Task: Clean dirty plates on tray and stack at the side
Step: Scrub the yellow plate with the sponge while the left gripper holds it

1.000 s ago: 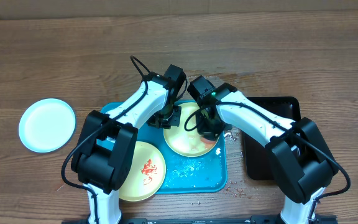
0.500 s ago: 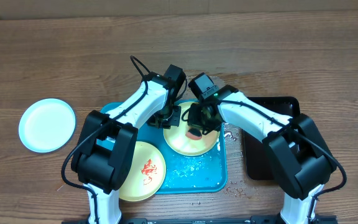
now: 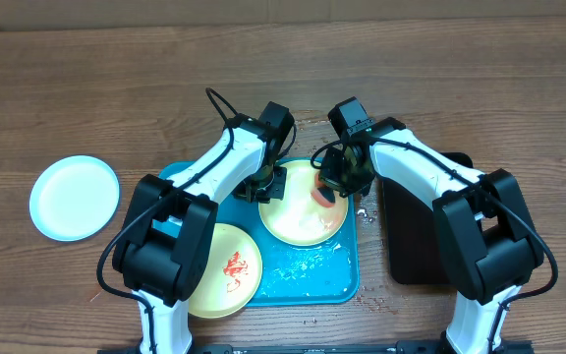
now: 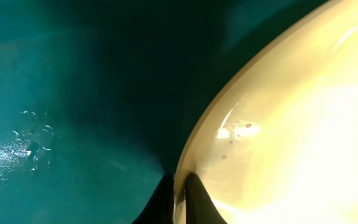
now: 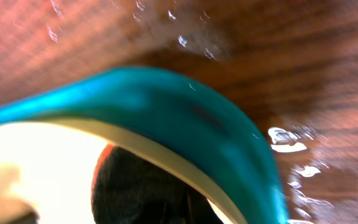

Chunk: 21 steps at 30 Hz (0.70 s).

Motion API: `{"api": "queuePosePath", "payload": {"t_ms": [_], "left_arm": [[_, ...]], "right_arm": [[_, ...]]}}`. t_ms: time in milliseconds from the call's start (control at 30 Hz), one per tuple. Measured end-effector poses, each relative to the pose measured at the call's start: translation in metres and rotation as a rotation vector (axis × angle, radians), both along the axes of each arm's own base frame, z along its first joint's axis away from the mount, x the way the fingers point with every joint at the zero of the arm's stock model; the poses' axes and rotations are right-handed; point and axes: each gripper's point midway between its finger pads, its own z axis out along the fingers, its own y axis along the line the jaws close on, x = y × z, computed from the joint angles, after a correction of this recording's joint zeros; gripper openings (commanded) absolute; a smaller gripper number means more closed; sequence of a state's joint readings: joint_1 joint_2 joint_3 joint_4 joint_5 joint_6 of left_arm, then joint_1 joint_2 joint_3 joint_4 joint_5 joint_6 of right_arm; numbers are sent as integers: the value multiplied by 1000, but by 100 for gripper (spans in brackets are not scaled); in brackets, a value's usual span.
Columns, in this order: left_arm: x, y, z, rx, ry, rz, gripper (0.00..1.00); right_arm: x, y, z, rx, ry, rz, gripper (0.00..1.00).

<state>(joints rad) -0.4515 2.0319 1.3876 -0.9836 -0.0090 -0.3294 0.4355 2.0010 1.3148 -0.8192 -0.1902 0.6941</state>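
Left hand (image 4: 179, 190) pinches yellow plate (image 3: 298, 218) rim on tray (image 3: 317, 280); right hand (image 3: 337, 182) over plate's right edge, can't tell its grip.

A brown wood-grain table (image 3: 480, 88) fills the overhead view, its grain running left to right with darker streaks. A pale tan strip (image 3: 362, 8) borders the far edge; what it is cannot be told. Small water drops (image 5: 284, 134) glisten on the wood. The light is even, the shadows soft.
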Motion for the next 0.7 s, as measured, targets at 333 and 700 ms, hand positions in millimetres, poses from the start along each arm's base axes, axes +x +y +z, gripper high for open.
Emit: {"api": "queuePosePath", "payload": {"t_ms": [333, 700], "left_arm": [[1, -2, 0, -8, -3, -1, 4], [0, -1, 0, -5, -1, -12, 4]], "right_arm": [[-31, 1, 2, 25, 48, 333, 4], [-49, 25, -1, -85, -14, 491, 4]]}}
